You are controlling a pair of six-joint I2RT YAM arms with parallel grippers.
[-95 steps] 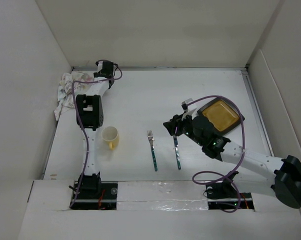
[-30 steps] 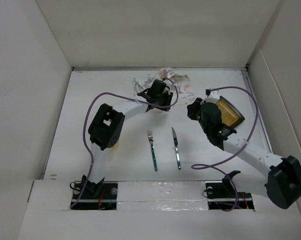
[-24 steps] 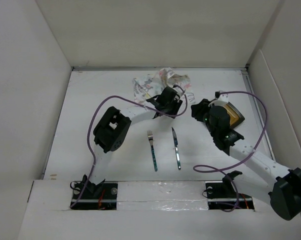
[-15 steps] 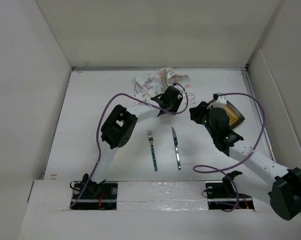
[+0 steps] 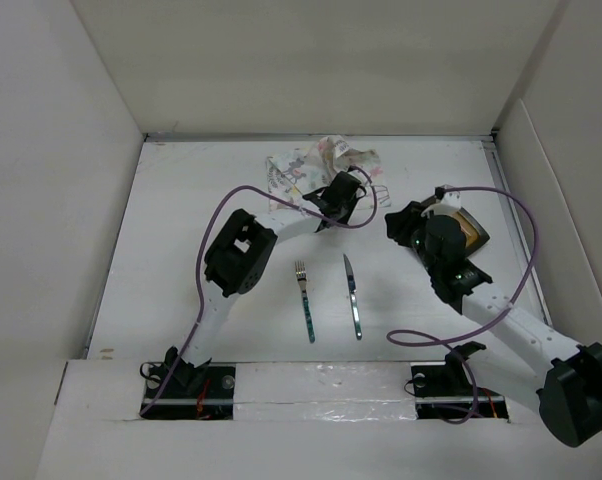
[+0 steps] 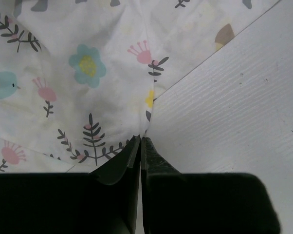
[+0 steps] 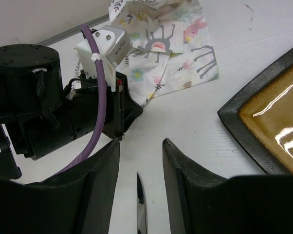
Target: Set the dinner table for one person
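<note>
Since three seconds earlier, the printed cloth (image 5: 321,165) was carried from 10 to 12 o'clock on the dinner table (image 5: 181,200), a white grained top walled by panels. The left gripper (image 6: 140,144) was closed on the cloth's floral edge. The right gripper (image 7: 140,142) was held half open beside a glossy amber, dark-rimmed square plate (image 5: 461,228) at 2 o'clock. At centre, a fork (image 5: 305,300) and knife (image 5: 353,298) lay parallel.

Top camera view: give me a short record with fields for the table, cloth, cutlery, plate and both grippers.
surface: white dinner table
cloth mat: crumpled, far centre
fork: near centre, tines pointing away
knife: right of fork, parallel, not touching
plate: further right, dark rim, glossy amber centre
left gripper: shut, pinching the cloth mat's edge
right gripper: open, empty, above the knife tip
</note>
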